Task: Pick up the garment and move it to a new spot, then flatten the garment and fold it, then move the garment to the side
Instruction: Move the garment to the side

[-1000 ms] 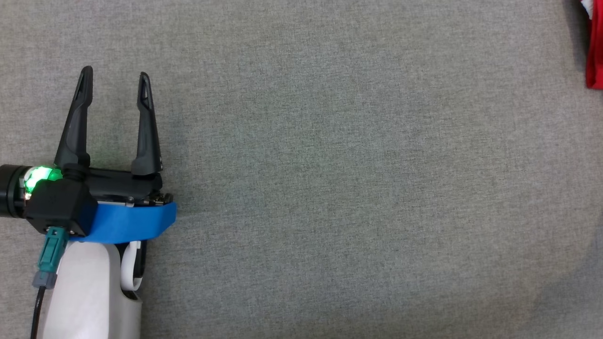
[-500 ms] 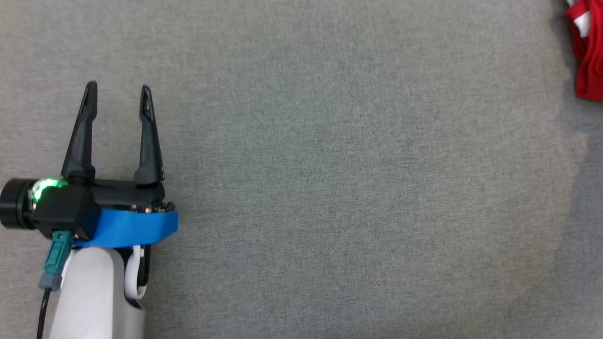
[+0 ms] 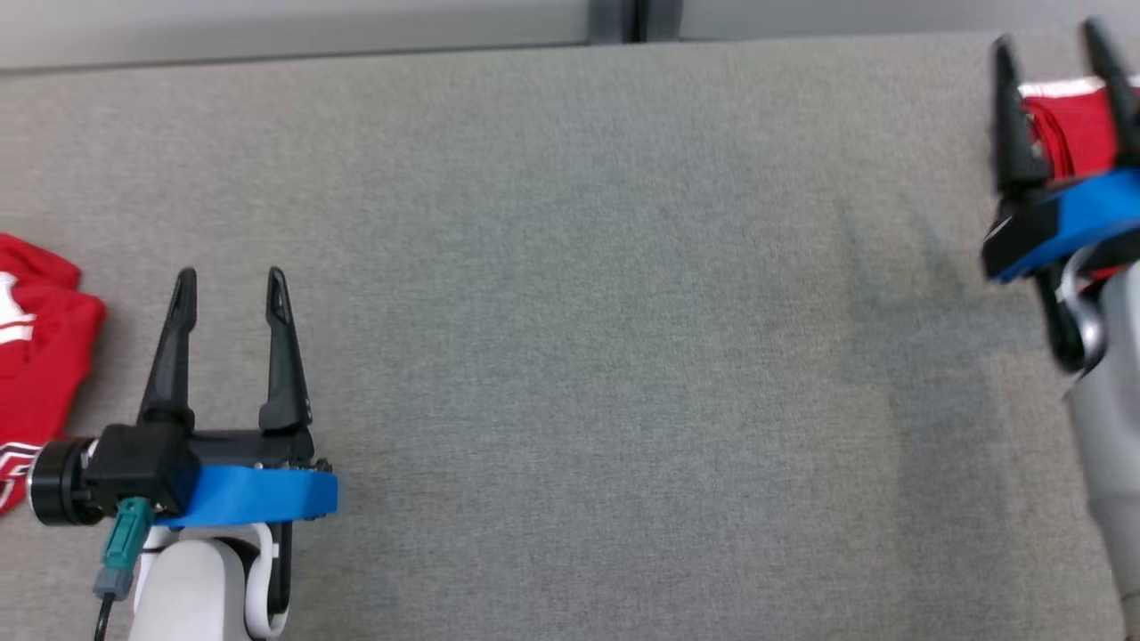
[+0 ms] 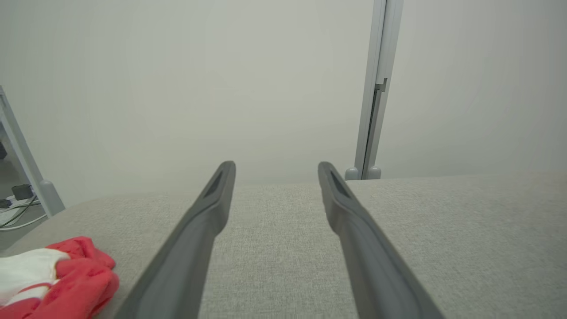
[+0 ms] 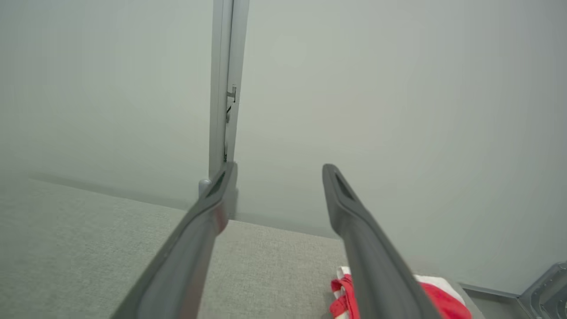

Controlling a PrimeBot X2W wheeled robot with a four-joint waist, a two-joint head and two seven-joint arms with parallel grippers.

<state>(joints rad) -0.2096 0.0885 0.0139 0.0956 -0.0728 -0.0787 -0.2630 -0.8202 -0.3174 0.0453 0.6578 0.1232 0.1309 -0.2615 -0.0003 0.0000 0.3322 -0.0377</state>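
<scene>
Right end effector: jaws wide, empty, newly in view above the garment.
Garment: red, released, at the bench's far right corner.
Left end effector: wide, empty.
Other red garment: crumpled, left edge.
Change: camera has tilted up.
Meaning: set-aside step probably done.

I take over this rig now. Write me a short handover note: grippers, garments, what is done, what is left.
Left gripper: open, empty, over the grey table.
Right gripper: open, empty, at the right red garment by the table's far right corner.
Left red garment: crumpled at the table's left edge.
Done: the right one seems set aside; its fold cannot be judged.
Left: probably the crumpled one: pick up, flatten, fold, move aside.
</scene>
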